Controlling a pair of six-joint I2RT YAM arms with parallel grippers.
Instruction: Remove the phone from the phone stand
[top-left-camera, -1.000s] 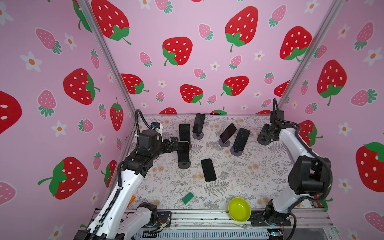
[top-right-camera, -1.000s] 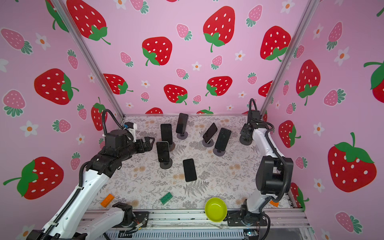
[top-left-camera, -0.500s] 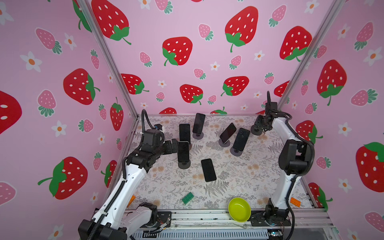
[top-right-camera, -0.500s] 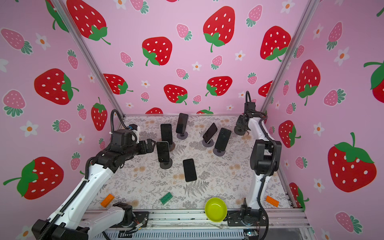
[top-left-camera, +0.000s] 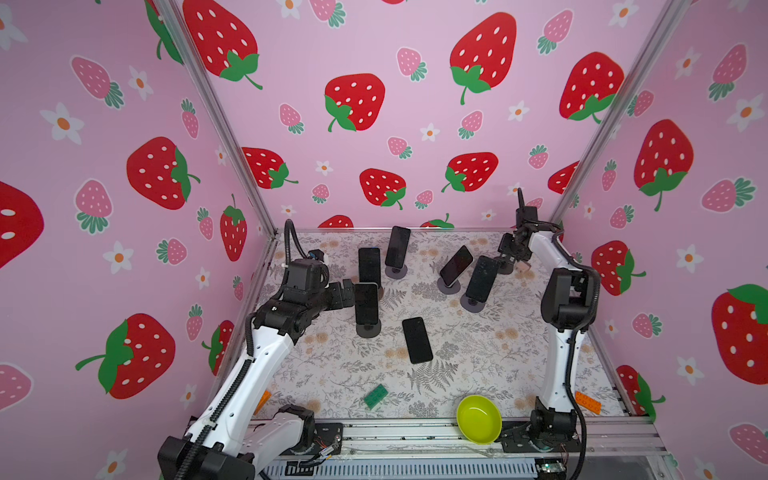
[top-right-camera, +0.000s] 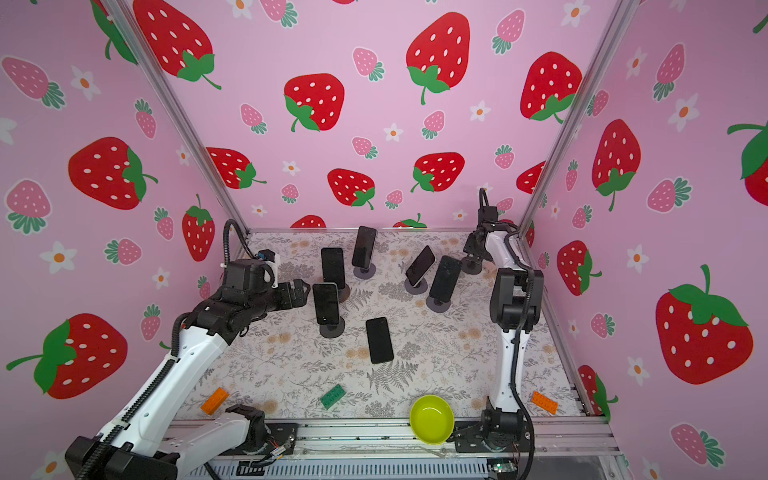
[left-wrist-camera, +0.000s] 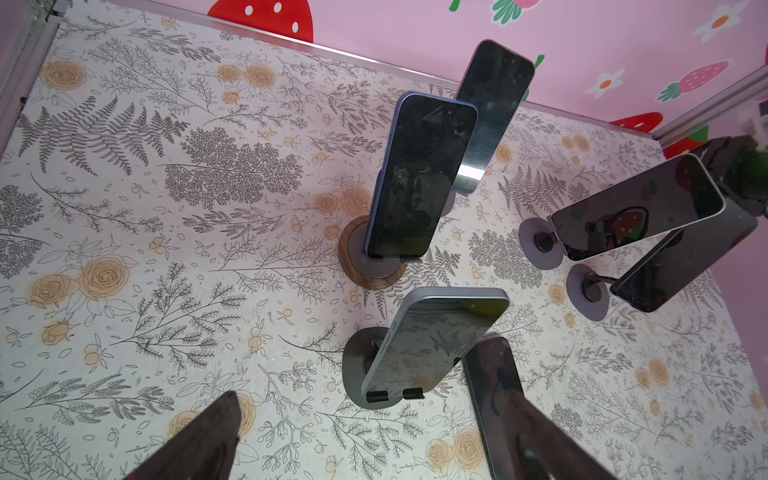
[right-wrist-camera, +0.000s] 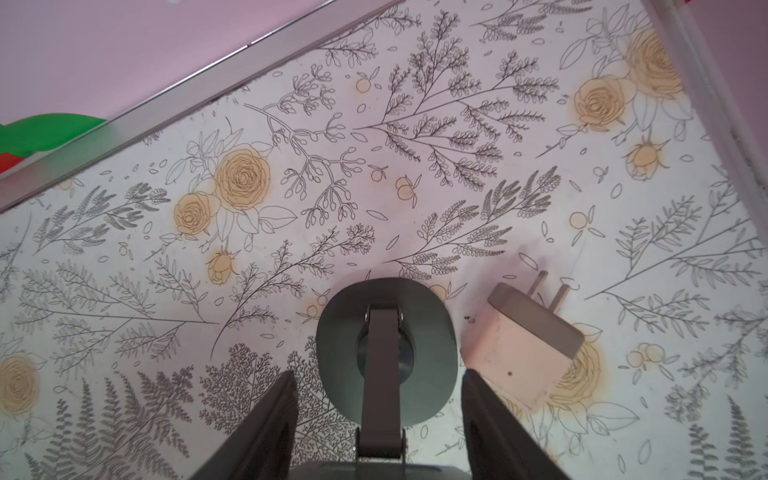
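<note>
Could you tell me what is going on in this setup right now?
The left hand, wide open, is beside the nearest phone, which sits ungripped on its stand and looks like the next one to lift. The right hand straddles a far-corner stand with no phone visible on it; whether it grips is unclear. A loose phone lies flat on the table.
</note>
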